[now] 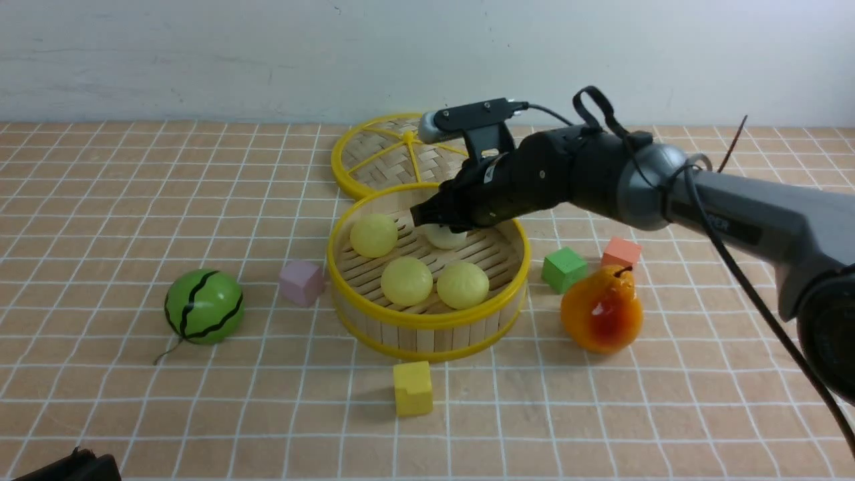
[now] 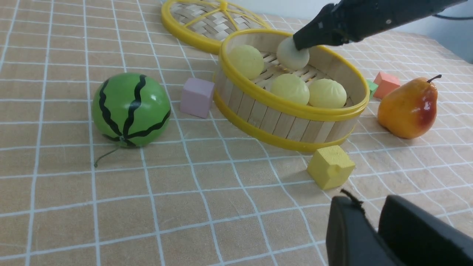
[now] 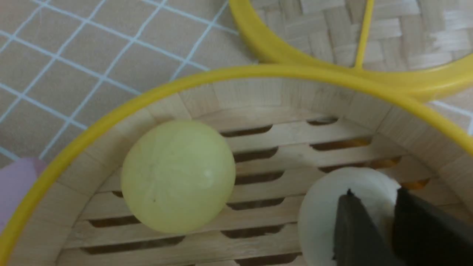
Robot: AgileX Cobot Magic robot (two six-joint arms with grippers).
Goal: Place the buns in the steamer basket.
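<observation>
Black and barely visible in the lower left corner of the front view, the left gripper (image 2: pixel 371 208) shows two dark fingers (image 2: pixel 351 232) in its own wrist view. They are close together with nothing between them, but they do not meet. Left of centre sits a green striped watermelon ball (image 1: pixel 204 306), then a pink cube (image 1: pixel 301 282) just beside the steamer basket (image 1: pixel 427 329) at centre. All four buns lie inside it: three pale yellow buns (image 1: pixel 406 281) and an off-white bun (image 1: pixel 446 238) toward the far wall. A woven lid (image 1: pixel 381 157) lies just behind the basket, and a yellow cube (image 1: pixel 413 387) lies in front. Reaching in from the right, the right gripper (image 1: pixel 427 217) has its nearly closed tips on the off-white bun's top; I cannot tell whether they pinch it. Further right are a green cube (image 1: pixel 564 268), an orange cube (image 1: pixel 621 252) and a pear (image 1: pixel 601 308).
</observation>
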